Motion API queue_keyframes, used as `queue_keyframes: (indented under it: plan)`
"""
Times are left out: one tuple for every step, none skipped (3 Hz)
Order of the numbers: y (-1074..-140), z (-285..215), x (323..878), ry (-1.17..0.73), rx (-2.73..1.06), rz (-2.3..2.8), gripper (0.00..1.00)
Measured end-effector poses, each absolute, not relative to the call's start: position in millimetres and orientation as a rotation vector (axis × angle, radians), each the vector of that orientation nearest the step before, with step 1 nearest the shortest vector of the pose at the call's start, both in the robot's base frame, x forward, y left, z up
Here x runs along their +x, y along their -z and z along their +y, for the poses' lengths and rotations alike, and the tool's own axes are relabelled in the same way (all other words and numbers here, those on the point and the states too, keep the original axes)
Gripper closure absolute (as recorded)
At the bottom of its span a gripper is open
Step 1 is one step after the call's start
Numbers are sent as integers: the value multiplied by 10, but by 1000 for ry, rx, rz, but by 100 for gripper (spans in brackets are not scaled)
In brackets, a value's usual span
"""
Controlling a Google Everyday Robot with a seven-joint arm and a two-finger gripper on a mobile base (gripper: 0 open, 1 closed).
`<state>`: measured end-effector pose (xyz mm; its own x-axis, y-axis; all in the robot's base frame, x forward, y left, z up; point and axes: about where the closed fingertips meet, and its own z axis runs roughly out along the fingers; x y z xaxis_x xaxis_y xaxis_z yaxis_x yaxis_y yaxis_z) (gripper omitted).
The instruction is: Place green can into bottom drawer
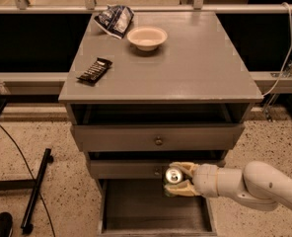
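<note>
Green can gripped between claw fingers.

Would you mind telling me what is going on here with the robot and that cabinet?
The robot's arm reaches in from the right, and its hand is shut on the green can. It holds the can in front of the middle drawer, just above the open bottom drawer. The can is not yet set down inside. A bowl, a crumpled bag and a dark snack bar lie on top of the cabinet.
</note>
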<state>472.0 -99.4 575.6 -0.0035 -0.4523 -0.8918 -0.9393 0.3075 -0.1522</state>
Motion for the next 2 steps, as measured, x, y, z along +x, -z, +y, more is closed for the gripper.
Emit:
queue_keyframes:
  plan:
    - [-5188,-1041,4690,-640,-1315,1699,100]
    - [-4522,-1124,4586,-635,-1322,1752,100]
